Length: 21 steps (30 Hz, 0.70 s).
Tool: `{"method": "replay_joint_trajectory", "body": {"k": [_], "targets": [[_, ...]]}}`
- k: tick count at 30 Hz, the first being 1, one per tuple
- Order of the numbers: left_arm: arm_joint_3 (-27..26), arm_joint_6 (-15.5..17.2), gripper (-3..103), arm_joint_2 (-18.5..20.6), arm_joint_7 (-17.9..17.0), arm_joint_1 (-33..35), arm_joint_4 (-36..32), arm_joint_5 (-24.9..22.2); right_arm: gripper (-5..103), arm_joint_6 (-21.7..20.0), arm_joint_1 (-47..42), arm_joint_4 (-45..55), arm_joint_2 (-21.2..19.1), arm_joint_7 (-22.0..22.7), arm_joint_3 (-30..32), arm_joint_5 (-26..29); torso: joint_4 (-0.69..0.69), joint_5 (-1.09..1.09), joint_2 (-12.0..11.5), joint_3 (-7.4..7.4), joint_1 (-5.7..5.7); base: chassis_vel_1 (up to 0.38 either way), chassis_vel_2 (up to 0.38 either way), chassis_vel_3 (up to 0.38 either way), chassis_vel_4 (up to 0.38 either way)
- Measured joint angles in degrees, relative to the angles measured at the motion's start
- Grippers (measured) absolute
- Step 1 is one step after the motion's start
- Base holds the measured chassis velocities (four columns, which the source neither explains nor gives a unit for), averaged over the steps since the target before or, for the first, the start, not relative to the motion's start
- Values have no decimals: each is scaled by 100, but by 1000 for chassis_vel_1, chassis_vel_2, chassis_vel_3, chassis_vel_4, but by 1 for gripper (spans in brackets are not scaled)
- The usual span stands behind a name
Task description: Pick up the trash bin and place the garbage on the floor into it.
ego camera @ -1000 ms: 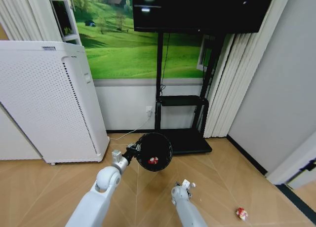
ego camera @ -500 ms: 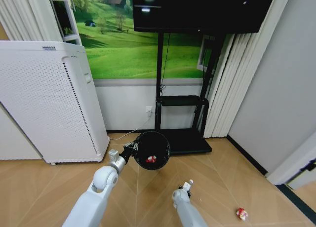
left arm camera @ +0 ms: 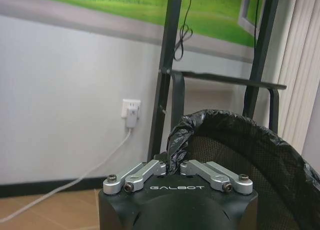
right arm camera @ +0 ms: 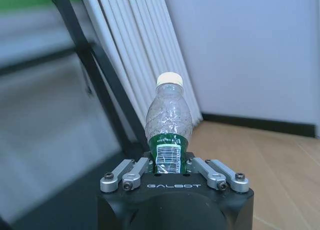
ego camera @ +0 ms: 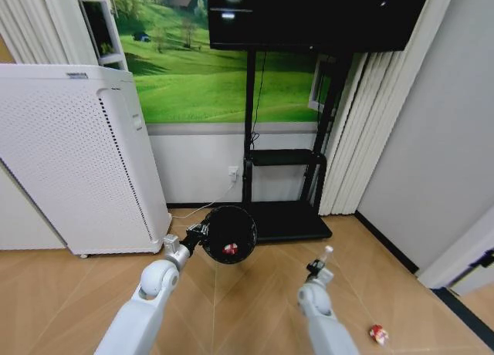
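Already partway through, the job looks like this from near to far: the right gripper (right arm camera: pixel 174 166) has its fingers clamped on the green-labelled base of a small clear plastic bottle (right arm camera: pixel 169 119) with a white cap, carried upright above the floor (ego camera: pixel 247 309) at the robot's right front, so by my reading this piece of garbage is lifted but not yet in the bin. Beside it on the robot's left, the left gripper (left arm camera: pixel 172 166) holds the trash bin (ego camera: pixel 229 234) off the floor, fingers pinched on the rim where the black bag liner (left arm camera: pixel 180 140) bunches up; a red-and-white scrap (ego camera: pixel 230 249) already lies inside. Another red-and-white scrap (ego camera: pixel 377 333) sits on the floor well to the right, waiting to be picked up. Farther back stand the white perforated appliance (ego camera: pixel 69 162) and the black TV stand (ego camera: pixel 282 177). The wrist views show each grip and the bottle's label closely; the head view alone shows the scrap in the bin and the one left on the floor.
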Motion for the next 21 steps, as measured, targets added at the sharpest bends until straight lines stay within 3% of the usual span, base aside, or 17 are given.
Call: {"method": "replay_joint_trajectory", "body": {"k": [2, 5, 7, 8, 15, 21], "targets": [[66, -8, 7, -73, 0, -56, 131, 3, 24, -22, -61, 392, -9, -5, -34, 28, -2, -7, 0, 0, 0, 0, 0, 0, 0], [248, -57, 7, -248, 1, -167, 394, 54, 24, -20, -135, 948, 11, -107, -250, -30, 0, 0, 0, 0, 0, 0, 0, 0, 0], [494, -136, 7, -441, 6, -279, 631, 160, 24, -72, -186, 1331, 52, -302, -594, -86, -1, -8, 0, 0, 0, 0, 0, 0, 0], [619, -160, 7, -521, 8, -327, 706, 214, 24, -109, -191, 1377, 66, -368, -790, -111, -1, -2, 0, 0, 0, 0, 0, 0, 0], [1259, -176, 7, -945, -22, -620, 940, 205, 24, -117, -97, 775, 37, -774, -1813, -588, -1, -4, 0, 1, 0, 0, 0, 0, 0], [1397, -175, 7, -1133, -20, -797, 1142, 221, 23, -292, -67, 502, -3, -949, -2027, -909, -1, -3, 0, 1, 0, 0, 0, 0, 0]]}}
